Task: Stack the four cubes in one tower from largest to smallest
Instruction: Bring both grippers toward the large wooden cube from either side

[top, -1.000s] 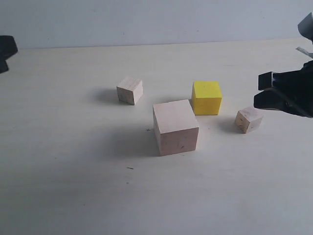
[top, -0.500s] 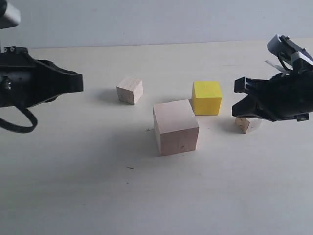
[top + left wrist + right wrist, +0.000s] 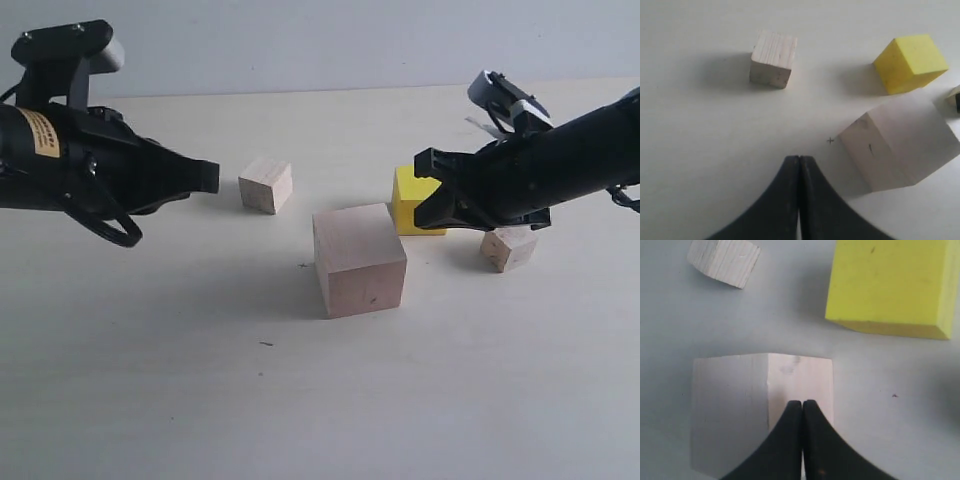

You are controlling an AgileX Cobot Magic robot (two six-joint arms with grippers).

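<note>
The four cubes stand apart on the table, none stacked. The large pale wood cube (image 3: 358, 258) (image 3: 900, 145) (image 3: 762, 405) is in the middle. Behind it to the right is the yellow cube (image 3: 406, 204) (image 3: 910, 62) (image 3: 890, 285), partly hidden by my right arm. One small pale wood cube (image 3: 266, 184) (image 3: 772, 59) (image 3: 724, 260) lies at back left, the other (image 3: 508, 247) at the right. My left gripper (image 3: 212, 177) (image 3: 799, 159) is shut and empty, just left of the back-left small cube. My right gripper (image 3: 420, 190) (image 3: 802, 402) is shut and empty, in front of the yellow cube, pointing at the large cube.
The pale tabletop (image 3: 200, 380) runs back to a light wall (image 3: 300, 40). A small cross mark (image 3: 830, 140) sits on the table by the large cube. Both black arms reach in from the sides above the surface.
Both arms have swung in from the edges toward the middle; the right gripper now covers part of the yellow cube. No cube has moved.
</note>
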